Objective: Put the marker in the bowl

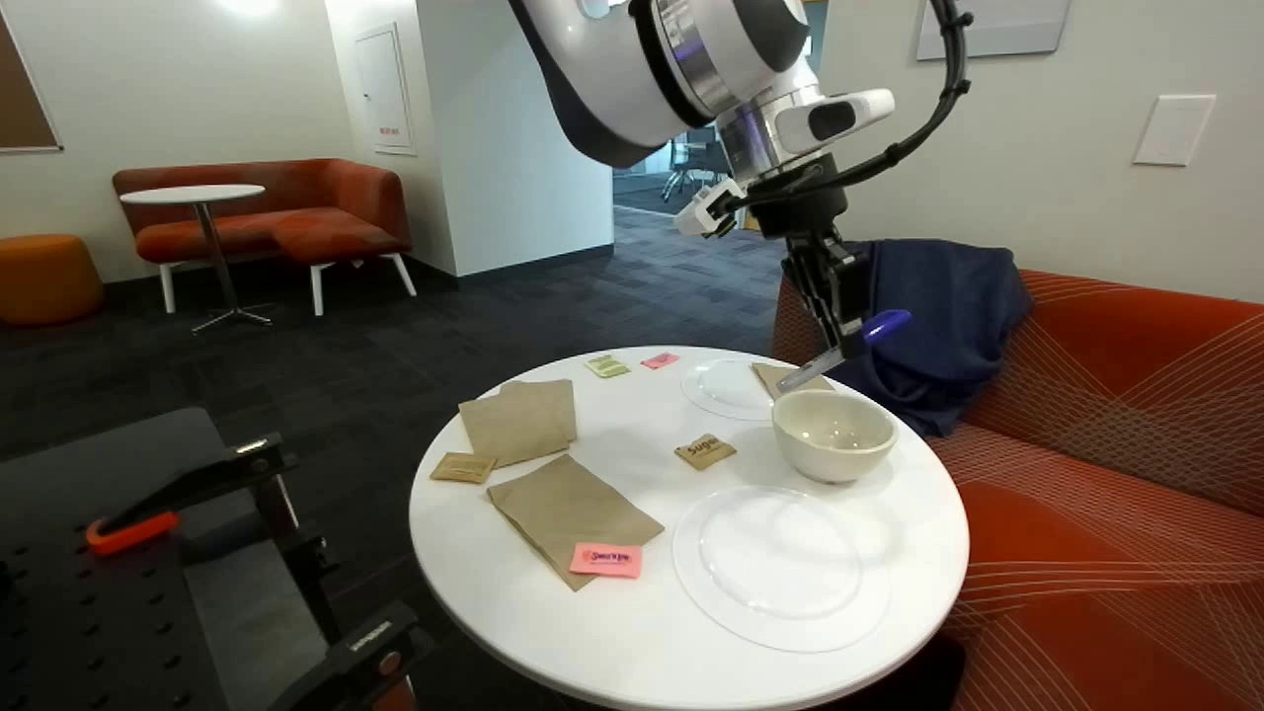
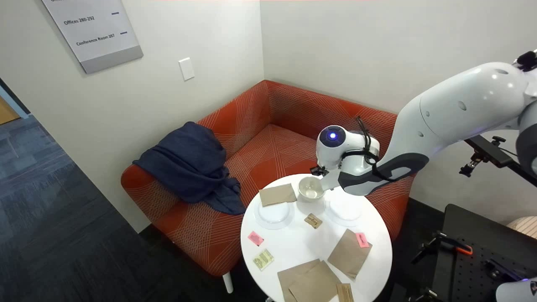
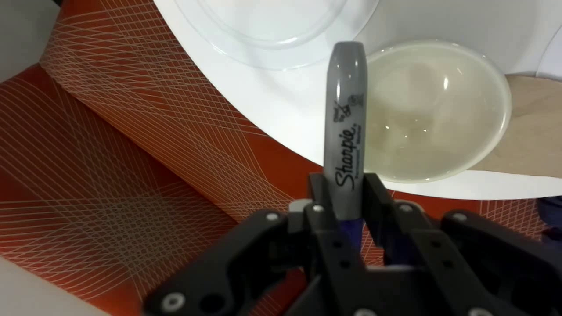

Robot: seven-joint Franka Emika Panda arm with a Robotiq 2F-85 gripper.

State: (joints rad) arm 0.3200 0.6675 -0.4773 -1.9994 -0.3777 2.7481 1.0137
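Observation:
My gripper (image 1: 847,341) is shut on the marker (image 1: 812,370), which has a grey body and a blue-purple cap. The marker is held tilted in the air, at the back edge of the table and beyond the bowl. In the wrist view the gripper (image 3: 344,188) grips the grey body near the cap, and the marker (image 3: 344,96) points up the picture. The cream bowl (image 1: 829,459) stands upright on the table and shows no contents. In the wrist view the bowl (image 3: 439,114) lies right of the marker. The bowl (image 2: 311,189) also shows in an exterior view, where the marker is hidden.
The round white table (image 1: 632,662) bears two clear plates (image 1: 780,568), brown napkins (image 1: 573,509), a sugar packet (image 1: 706,451) close to the bowl and several other packets. A red couch (image 1: 1086,474) with a dark blue cloth (image 1: 933,316) borders the table.

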